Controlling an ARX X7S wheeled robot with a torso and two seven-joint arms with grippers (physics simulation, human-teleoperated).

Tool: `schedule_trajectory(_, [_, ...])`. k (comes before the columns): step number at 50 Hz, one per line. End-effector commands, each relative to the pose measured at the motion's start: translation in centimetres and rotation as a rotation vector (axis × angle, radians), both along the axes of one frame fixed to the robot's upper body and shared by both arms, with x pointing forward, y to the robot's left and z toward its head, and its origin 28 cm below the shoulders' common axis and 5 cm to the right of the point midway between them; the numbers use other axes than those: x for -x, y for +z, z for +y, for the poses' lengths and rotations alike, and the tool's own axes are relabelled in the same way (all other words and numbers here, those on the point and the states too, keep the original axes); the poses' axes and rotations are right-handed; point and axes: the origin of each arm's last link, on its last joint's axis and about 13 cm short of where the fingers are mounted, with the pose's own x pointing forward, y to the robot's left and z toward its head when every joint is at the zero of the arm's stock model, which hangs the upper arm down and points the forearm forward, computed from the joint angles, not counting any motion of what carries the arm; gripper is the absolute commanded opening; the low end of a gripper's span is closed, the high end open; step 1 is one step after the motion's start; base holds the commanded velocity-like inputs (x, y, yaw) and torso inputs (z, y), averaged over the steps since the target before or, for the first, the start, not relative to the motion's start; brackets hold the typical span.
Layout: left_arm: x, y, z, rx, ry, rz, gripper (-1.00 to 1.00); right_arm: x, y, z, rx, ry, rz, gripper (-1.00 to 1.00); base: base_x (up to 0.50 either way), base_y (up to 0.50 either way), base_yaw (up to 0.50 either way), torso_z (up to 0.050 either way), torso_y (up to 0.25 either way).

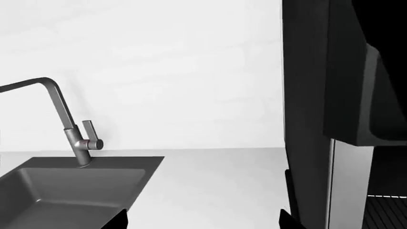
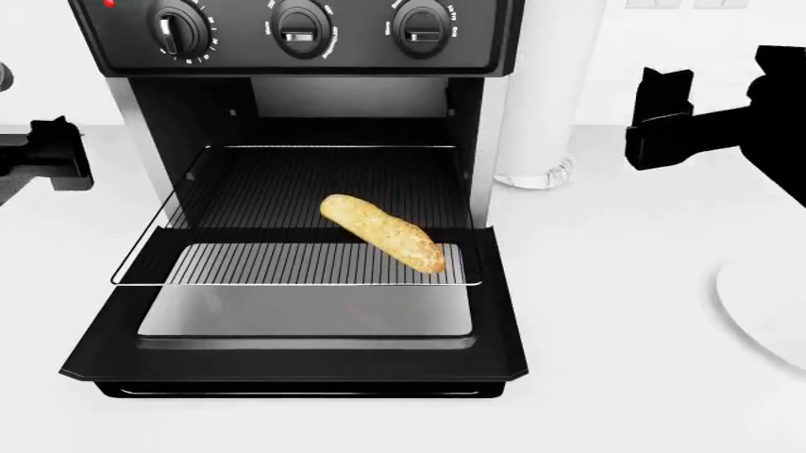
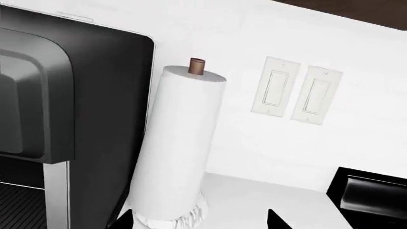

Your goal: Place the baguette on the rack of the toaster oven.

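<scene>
The golden speckled baguette [image 2: 383, 232] lies slantwise on the silver wire rack [image 2: 252, 266], which is pulled part way out of the toaster oven [image 2: 302, 57]. The oven's black door [image 2: 302, 340] hangs open below the rack. My left gripper [image 2: 51, 156] is to the left of the oven, open and empty; only its two tips show in the left wrist view [image 1: 203, 220]. My right gripper [image 2: 662, 118] is to the right of the oven, open and empty, with its tips showing in the right wrist view [image 3: 200, 220], apart from the baguette.
A paper towel roll [image 3: 178, 148] stands just right of the oven, close to my right gripper. A white plate [image 2: 768, 307] lies at the right edge. A sink [image 1: 64, 191] with a faucet [image 1: 70, 124] is left of the oven. Wall switches [image 3: 296, 93] are behind.
</scene>
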Motion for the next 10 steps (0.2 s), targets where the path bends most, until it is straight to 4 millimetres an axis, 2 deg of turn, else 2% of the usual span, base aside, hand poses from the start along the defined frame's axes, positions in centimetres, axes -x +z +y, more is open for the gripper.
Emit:
schedule_trajectory(1, [-0.1,0.7,-0.2,-0.004,-0.015,-0.013,1.00,-0.3,1.4,-0.4,-0.001,-0.034,-0.054,1.00,0.00,0.00,0.00,0.000,0.000])
schedule_trajectory(9, [0.4,2.5,0.1,-0.026,-0.005,-0.039,1.00,-0.8,2.2,-0.4,-0.004,-0.050,-0.094,1.00,0.00,0.00,0.00,0.000,0.000])
schedule_trajectory(10, [0.3,2.6,0.1,-0.031,-0.005,-0.039,1.00,-0.8,2.6,-0.2,-0.046,-0.014,-0.128,1.00,0.00,0.00,0.00,0.000,0.000])
